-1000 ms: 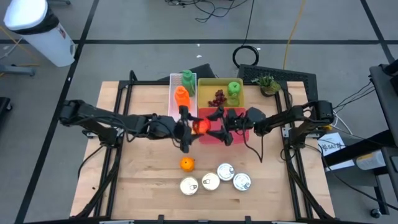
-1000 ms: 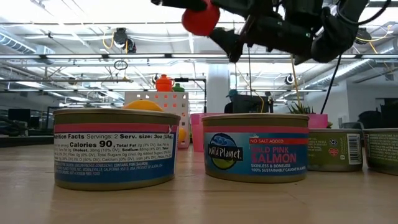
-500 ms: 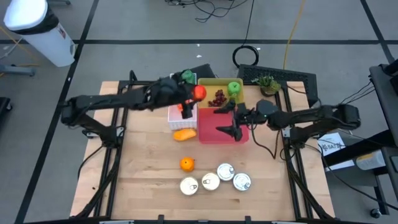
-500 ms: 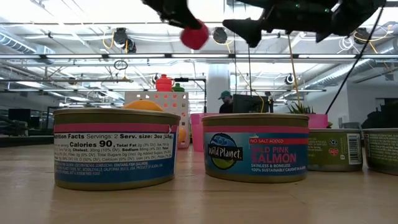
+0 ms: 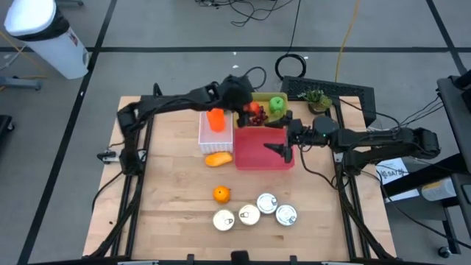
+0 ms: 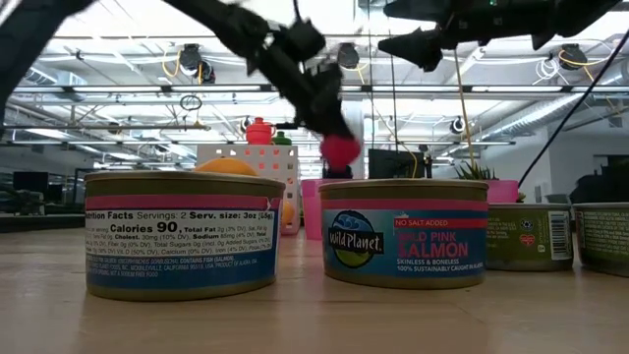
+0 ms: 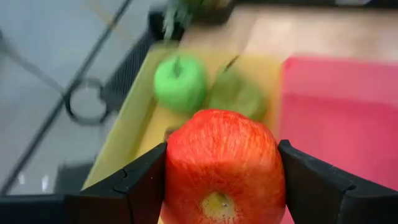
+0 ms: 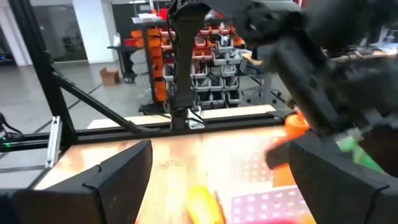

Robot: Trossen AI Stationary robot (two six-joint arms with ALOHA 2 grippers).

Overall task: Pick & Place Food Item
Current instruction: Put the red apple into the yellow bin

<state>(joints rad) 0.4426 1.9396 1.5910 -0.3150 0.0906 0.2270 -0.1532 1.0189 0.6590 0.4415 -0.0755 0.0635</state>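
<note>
Two arms over the table. Left gripper [image 7: 221,180] pinches a red apple [image 7: 222,165] above the yellow tray [image 5: 259,99], w/ a green apple [image 7: 180,84] inside. Right gripper [image 5: 283,136], fingers spread & empty, hovers over the pink tray [image 5: 254,153] just beside the yellow tray.

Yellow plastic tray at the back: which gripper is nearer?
Left. The left gripper holds a red apple over the yellow plastic tray; the right gripper hovers open above the pink tray beside it.
</note>
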